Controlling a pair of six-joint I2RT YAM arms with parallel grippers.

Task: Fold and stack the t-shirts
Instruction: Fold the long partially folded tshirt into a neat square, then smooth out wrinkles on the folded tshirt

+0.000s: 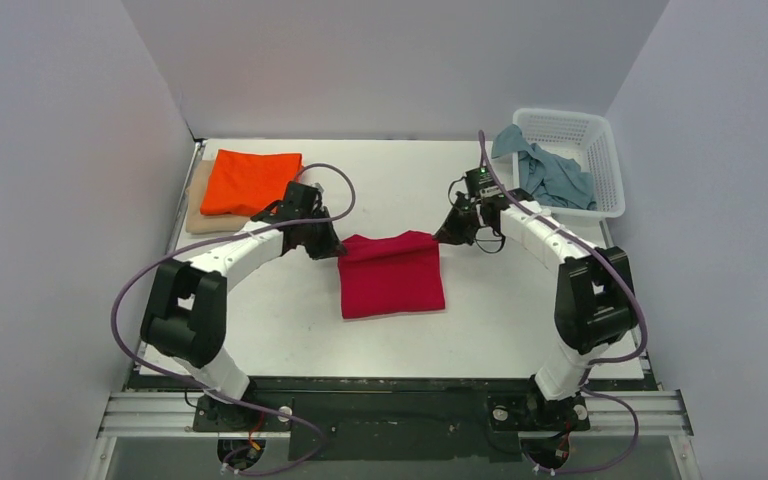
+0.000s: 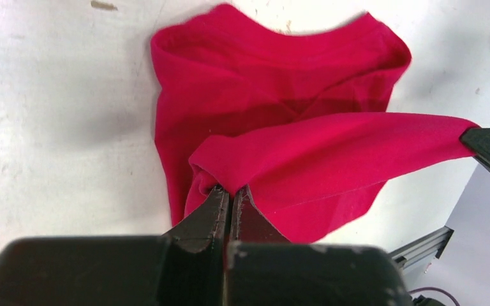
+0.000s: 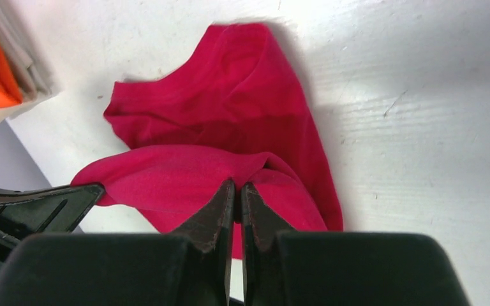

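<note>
Left gripper (image 2: 231, 191): jaws pressed together on a corner of the crimson t-shirt (image 1: 390, 275), with cloth pinched between the tips.

Right gripper (image 3: 238, 186): jaws likewise clamped on the opposite corner of the same edge.

The two grippers face each other across the shirt. Each wrist view shows the other gripper's dark fingers at the far end of the raised edge. The held edge is lifted and stretched between them, and it hangs as a fold over the rest of the shirt. The remainder lies flat on the white table (image 1: 520, 300), on the arm-base side of both grippers.

Surroundings:
- Orange t-shirt (image 1: 250, 180): folded, beyond the left gripper and to its outer side, near it. It rests on the beige t-shirt (image 1: 198, 208), which shows only as a strip along the stack's outer and near edges. From above, the left wrist overlaps the stack's nearest corner; contact cannot be told.
- Grey-blue t-shirt (image 1: 555, 175): crumpled in the white basket (image 1: 605, 150), beyond the right gripper and to its outer side. Part of it is draped over the rim nearest that gripper.
- The right arm's purple cable (image 1: 488, 170) runs up between the gripper and the basket.
</note>
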